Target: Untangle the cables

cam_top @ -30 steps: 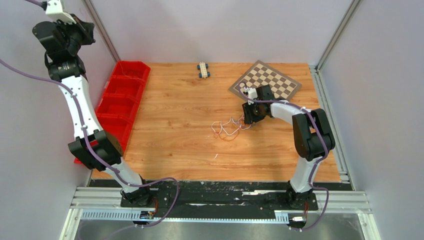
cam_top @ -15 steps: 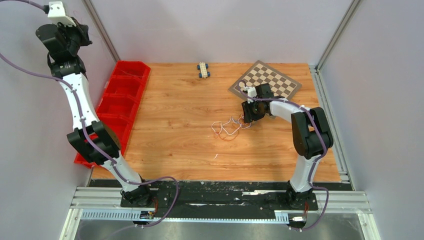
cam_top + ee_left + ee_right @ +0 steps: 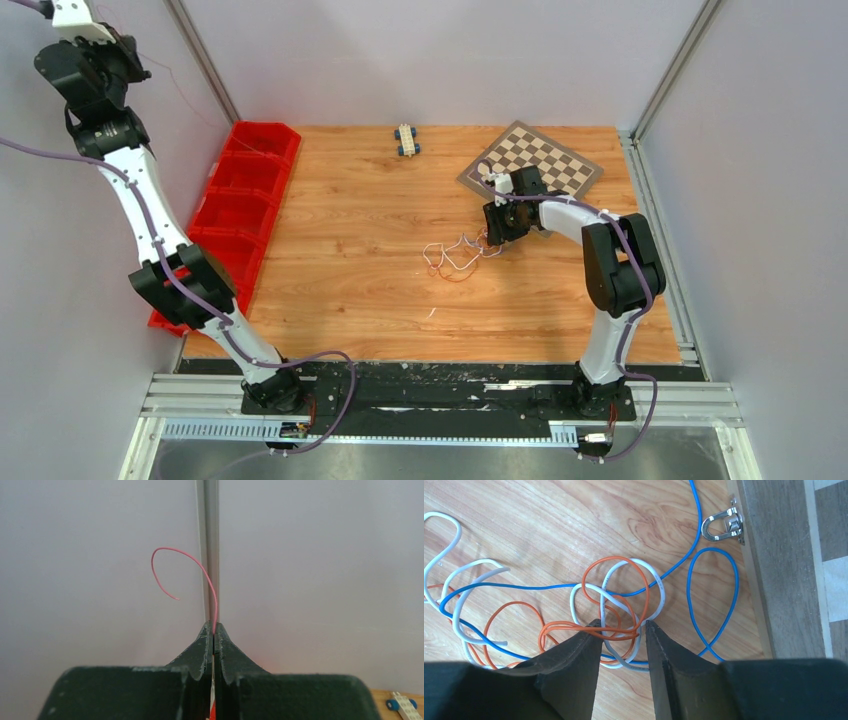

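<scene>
The left arm (image 3: 140, 205) and the right arm (image 3: 570, 218) have white links, black joints and a thin lilac hose (image 3: 40, 151) running along; the right gripper (image 3: 622, 625) has dark, wedge-shaped fingers (image 3: 574, 670).

The left fingers (image 3: 200, 647) press together on a thin pink cable (image 3: 172, 550), which rises from their tips and curls over leftward. A metal post (image 3: 206, 540) stands behind against pale walls; a blue-wheeled toy (image 3: 405, 703) shows at lower right.
</scene>
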